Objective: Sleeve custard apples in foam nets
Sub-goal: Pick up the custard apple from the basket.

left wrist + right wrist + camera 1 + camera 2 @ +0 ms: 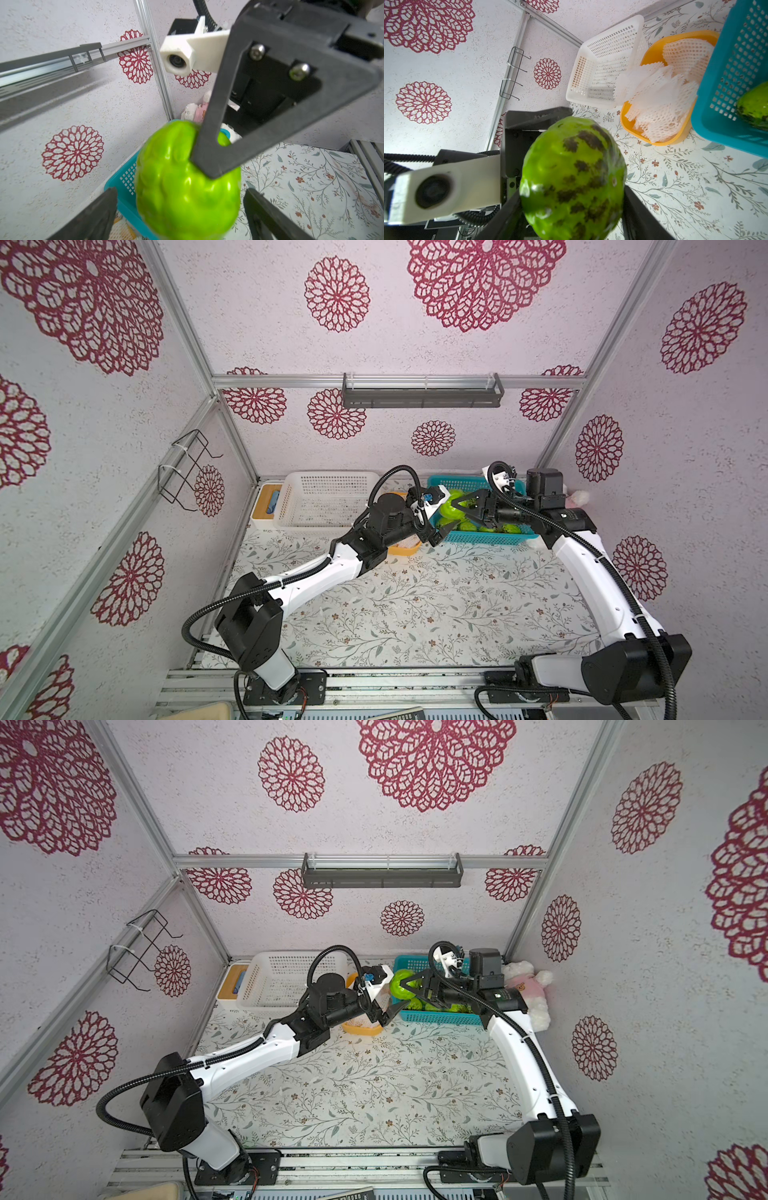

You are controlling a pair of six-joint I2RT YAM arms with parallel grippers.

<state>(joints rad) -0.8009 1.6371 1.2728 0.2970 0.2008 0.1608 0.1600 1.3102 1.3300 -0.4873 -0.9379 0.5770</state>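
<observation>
One custard apple point(450, 509) up in the air: clamping the right pincer point(455, 513) on it, pressing a black finger point(207, 145) into the bumpy green skin. Holding the fruit a little right of the frame's centre in both top views, above the left end of the blue basket point(486, 538) and clear of the flowered tabletop point(415, 605). Stretching the left arm point(316, 576) and the right arm point(582, 564) in from the lower corners of the frame toward that spot. Turning dark blotches toward the right wrist camera. Spreading the left pincer point(180, 191) wide apart and bracketing the same fruit, one finger on each side; touching or just beside, impossible to tell. Leaving more custard apples point(509, 528) down in the blue basket, right of centre, partly under the right arm. Heaping the foam nets point(652, 116), white and loose, in a yellow tub point(652, 56) just left of the blue basket, at mid-frame in the top views and mostly hidden there under the left arm. Setting a white basket point(324, 479) left of the tub, near the back wall. Propping a pink-and-white plush toy point(528, 986) in the back right corner, beyond the right arm.
</observation>
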